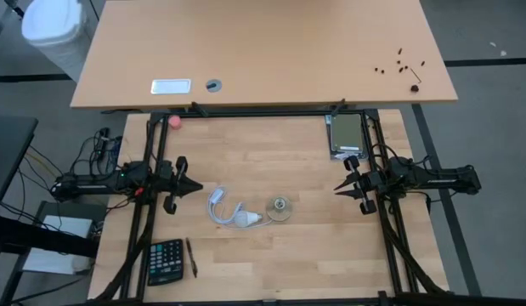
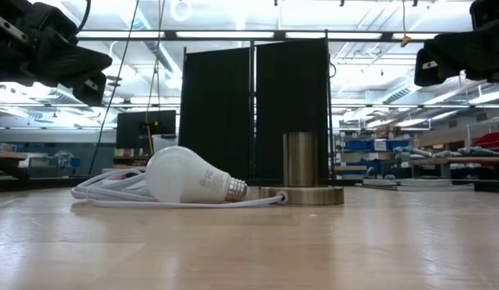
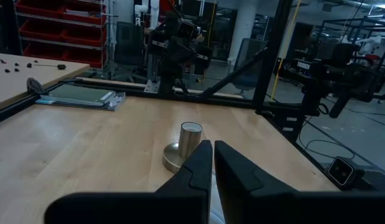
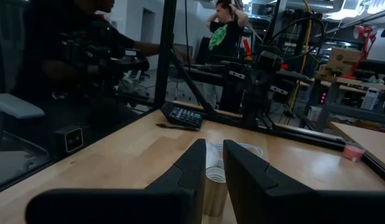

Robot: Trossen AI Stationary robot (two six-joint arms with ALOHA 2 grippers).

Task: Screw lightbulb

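- The bulb (image 2: 189, 175) lies on its side on the table (image 1: 313, 255), near the middle between my two arms, its screw base pointing toward the metal stand (image 1: 281, 207) and just short of it.
- There is small grey print on the bulb's white shell near the base; I cannot read it.
- A white cord (image 2: 112, 193) loops on the table behind and under the bulb, and runs along to the stand's flat foot; from above, the white socket (image 1: 218, 201) sits at the cord's far end, on my left-arm side.
- The stand is a round silvery disc with a short upright tube (image 2: 301, 159) in its middle; it stands upright, bare of any label I can see.
- My left gripper (image 1: 195, 186) hangs above the table at its left edge, well apart from the bulb, its fingers (image 3: 198, 171) together and holding nothing.
- My right gripper (image 1: 341, 189) hangs at the right edge, also well apart from the bulb, its tips pointing toward the stand, slightly open and empty.
- A calculator (image 1: 165, 262) and a pen (image 1: 192, 257) lie at the near left corner; its keys are too small to read.
- A grey device (image 1: 347, 136) lies at the far right corner, and a pink ball (image 1: 174, 121) at the far left.
- A person (image 4: 224, 43) in a black shirt with a green print stands in the room beyond.
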